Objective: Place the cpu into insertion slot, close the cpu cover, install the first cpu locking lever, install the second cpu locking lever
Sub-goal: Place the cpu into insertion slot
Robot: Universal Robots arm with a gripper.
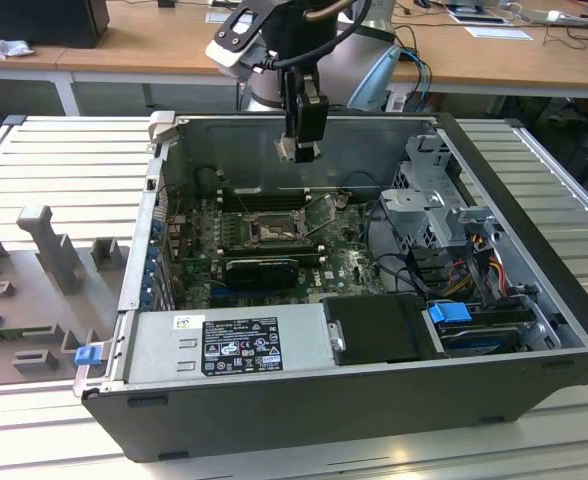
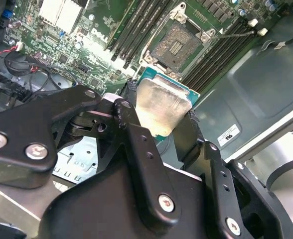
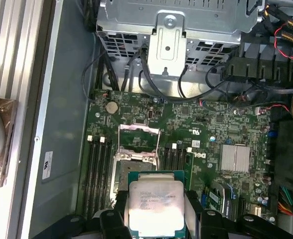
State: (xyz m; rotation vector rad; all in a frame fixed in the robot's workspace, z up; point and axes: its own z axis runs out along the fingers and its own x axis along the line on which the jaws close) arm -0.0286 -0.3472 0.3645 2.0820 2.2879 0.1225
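- what does the claw [image 1: 300,150] have?
- it grips one cpu [image 3: 154,206], with one finger on each side. the fingers hide its side edges. its near edge is cut off in the first wrist view.
- where is the cpu?
- up in the air over the far part of the open computer case [image 1: 324,415], well above the insertion slot [image 2: 179,45].
- how many slots?
- one, with its contacts bare. in the first wrist view the cpu hides part of it.
- and the cpu cover [image 3: 139,135]?
- one, tipped up on the exterior view's right of the slot.
- the memory slots [image 3: 99,169]?
- they are long and black, on both sides of the slot. they are hard to count.
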